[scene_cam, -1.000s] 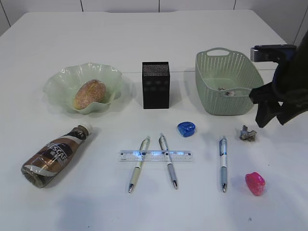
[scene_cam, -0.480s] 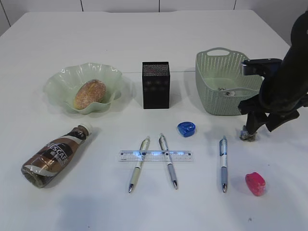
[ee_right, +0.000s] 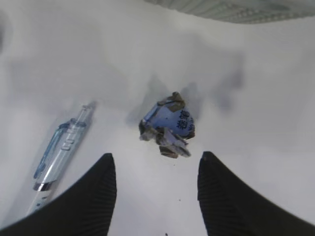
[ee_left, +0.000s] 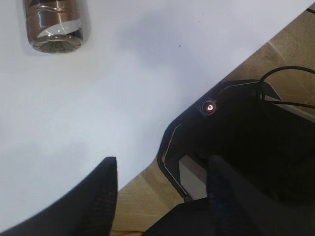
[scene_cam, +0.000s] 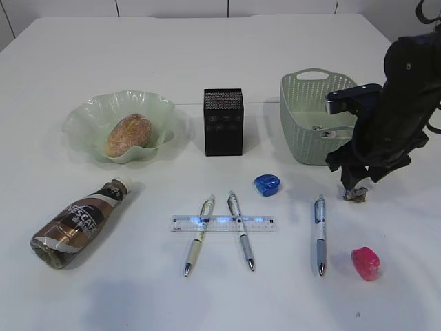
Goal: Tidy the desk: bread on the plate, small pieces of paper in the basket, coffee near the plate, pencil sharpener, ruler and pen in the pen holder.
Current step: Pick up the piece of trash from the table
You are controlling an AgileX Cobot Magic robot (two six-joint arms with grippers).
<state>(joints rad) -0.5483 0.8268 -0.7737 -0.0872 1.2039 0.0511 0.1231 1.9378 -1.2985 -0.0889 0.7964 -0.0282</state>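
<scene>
Beside the basket (scene_cam: 313, 114), your right gripper (ee_right: 156, 169) hovers, fingers (ee_right: 96, 189) spread wide, over the crumpled paper scrap (ee_right: 167, 129) on the tabletop (scene_cam: 207, 48); your left gripper's (ee_left: 160, 189) fingers gape empty.

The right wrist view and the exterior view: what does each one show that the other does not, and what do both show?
Only the right wrist view shows the blue print on the crumpled paper and the open gap between the right gripper's fingers, with the paper lying ahead of it.

Only the exterior view shows the bread in the plate, the pen holder, the ruler, the coffee bottle on its side, and both sharpeners.

Both show the paper, the rightmost pen, the basket and the white desk.
</scene>
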